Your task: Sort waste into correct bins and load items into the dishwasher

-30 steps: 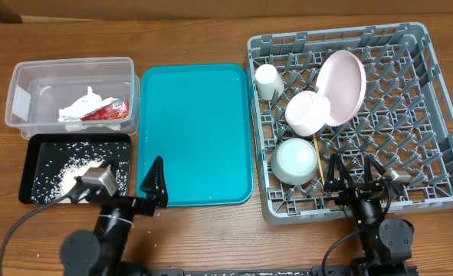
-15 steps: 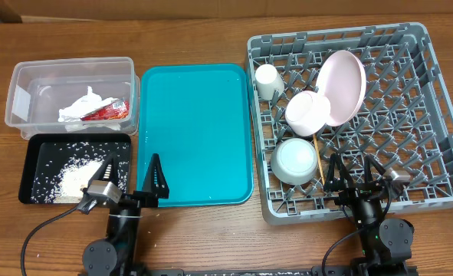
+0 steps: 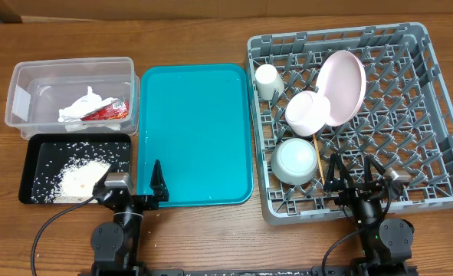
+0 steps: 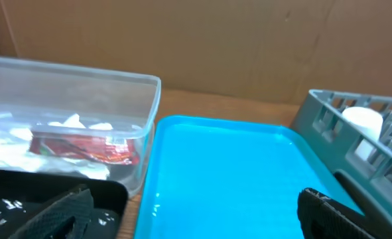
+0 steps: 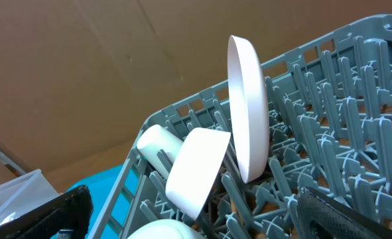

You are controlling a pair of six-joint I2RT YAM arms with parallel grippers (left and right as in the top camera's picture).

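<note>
The clear tub (image 3: 34, 77) at the back left holds the crumpled white-and-red wrapper (image 3: 96, 110). In front of it, the black tray (image 3: 31, 153) holds loose rice (image 3: 77, 178). The grey dish rack (image 3: 410, 115) on the right holds the pink plate (image 3: 343, 83) on edge, the pink bowl (image 3: 309, 113), the grey-green bowl (image 3: 293, 161), the white cup (image 3: 267, 80) and the chopsticks (image 3: 316, 157). My left gripper (image 3: 134, 188) is open and empty at the teal tray's near left corner. My right gripper (image 3: 356, 178) is open and empty at the rack's near edge.
The flat teal tray (image 3: 195, 130) lies between the bins and the rack, with nothing on it. From the left wrist I see the tub (image 4: 142, 99), wrapper (image 4: 83, 147) and teal tray (image 4: 229, 172). From the right wrist I see the plate (image 5: 247, 106), the pink bowl (image 5: 196, 169) and the cup (image 5: 157, 143).
My left arm has moved lower, by the black tray's right edge, with its gripper still open. The right arm has not moved.
</note>
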